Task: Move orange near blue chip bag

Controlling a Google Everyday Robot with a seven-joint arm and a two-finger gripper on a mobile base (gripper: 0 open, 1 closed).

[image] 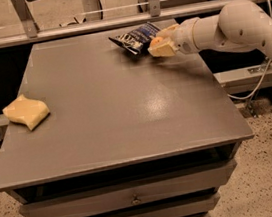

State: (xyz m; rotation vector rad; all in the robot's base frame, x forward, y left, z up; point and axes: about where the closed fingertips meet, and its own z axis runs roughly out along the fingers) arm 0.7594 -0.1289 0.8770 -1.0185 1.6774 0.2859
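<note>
Your gripper (160,47) is releasing the orange (155,41) right beside the chip bag (135,36); let go gently, don't nudge the bag.

My view: matt grey tabletop (116,108) with a soft sheen; blue chip bag (136,37) of crinkled glossy foil; beside it, at the far edge, my smooth cream plastic pincer (160,47) releases the orange (155,41).

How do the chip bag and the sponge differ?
The chip bag is dark blue and crumpled; the sponge is pale yellow and smooth. The chip bag lies at the far edge of the table, beside the gripper releasing the orange; the sponge sits alone at the left edge. Both rest on the table.
</note>
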